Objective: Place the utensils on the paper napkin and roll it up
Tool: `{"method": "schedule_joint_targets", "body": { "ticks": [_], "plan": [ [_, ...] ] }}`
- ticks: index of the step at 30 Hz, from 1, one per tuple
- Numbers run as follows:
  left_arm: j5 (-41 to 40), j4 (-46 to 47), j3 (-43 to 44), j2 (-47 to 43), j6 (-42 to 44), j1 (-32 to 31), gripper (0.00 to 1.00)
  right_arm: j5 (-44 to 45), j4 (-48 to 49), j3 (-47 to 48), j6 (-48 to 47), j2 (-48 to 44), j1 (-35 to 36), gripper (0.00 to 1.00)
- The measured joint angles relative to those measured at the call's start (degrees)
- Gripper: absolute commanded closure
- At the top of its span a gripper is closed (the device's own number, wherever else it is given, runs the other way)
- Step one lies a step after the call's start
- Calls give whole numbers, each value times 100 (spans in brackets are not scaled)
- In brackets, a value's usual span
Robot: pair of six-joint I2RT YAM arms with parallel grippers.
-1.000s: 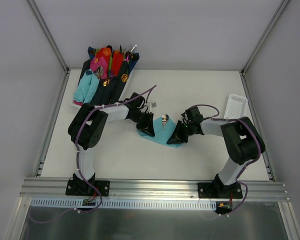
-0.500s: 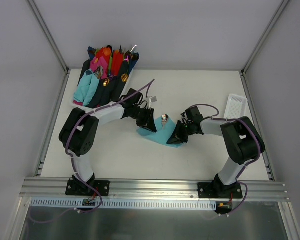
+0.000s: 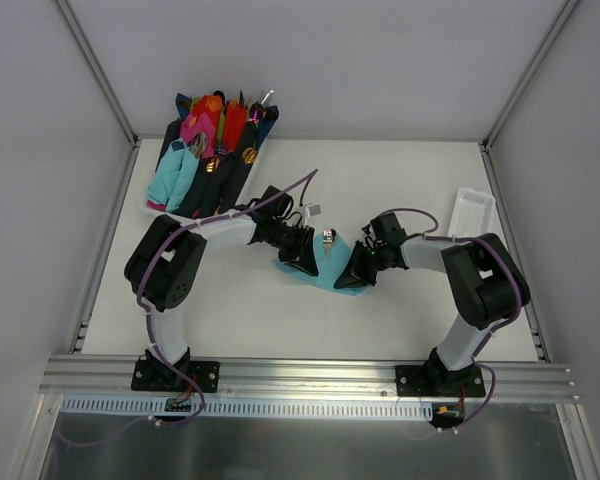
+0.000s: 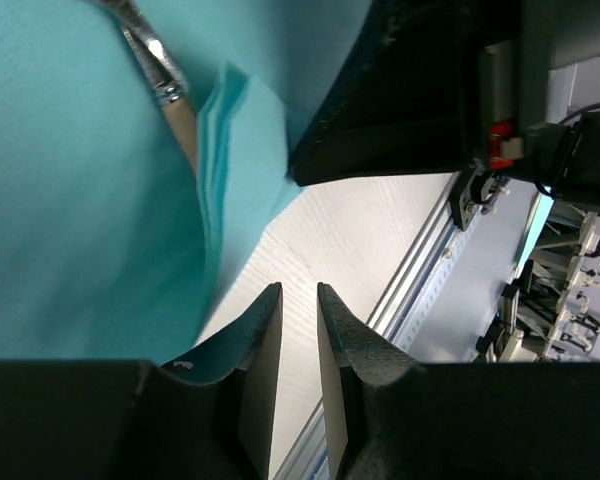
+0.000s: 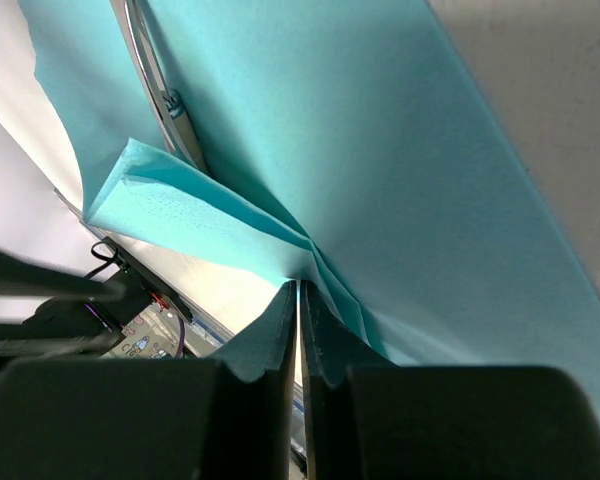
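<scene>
The teal paper napkin (image 3: 328, 264) lies mid-table between both grippers. A silver utensil (image 3: 329, 237) lies on it, its end sticking out at the far edge. In the left wrist view, the napkin (image 4: 70, 200) has a folded-over flap with the utensil handle (image 4: 166, 85) beside it. My left gripper (image 3: 303, 258) (image 4: 298, 290) is at the napkin's left edge, jaws a narrow gap apart with nothing between them. My right gripper (image 3: 356, 274) (image 5: 298, 285) is shut on the napkin's (image 5: 380, 130) lifted folded edge. The utensil (image 5: 156, 90) lies under that fold.
A tray (image 3: 158, 205) at the back left holds pink, red, navy and teal napkin bundles with gold cutlery. A white slotted basket (image 3: 472, 212) stands at the right edge. Grey walls and metal rails surround the table.
My left gripper rose a little and shifted slightly, staying at the napkin's left edge. The right gripper and napkin have stayed in place.
</scene>
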Motion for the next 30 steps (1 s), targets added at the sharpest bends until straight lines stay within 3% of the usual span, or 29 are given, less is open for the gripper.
{"method": "schedule_joint_targets", "body": {
  "ticks": [7, 26, 30],
  "plan": [
    [-44, -13, 11, 544, -164, 2, 80, -4, -46, 20, -26, 7, -7, 93],
    [-323, -203, 181, 879, -184, 293, 83, -61, -240, 44, -267, 9, -98, 94],
    [-332, -282, 240, 940, -184, 293, 86, -79, -400, 109, -422, 9, -144, 89]
  ]
}}
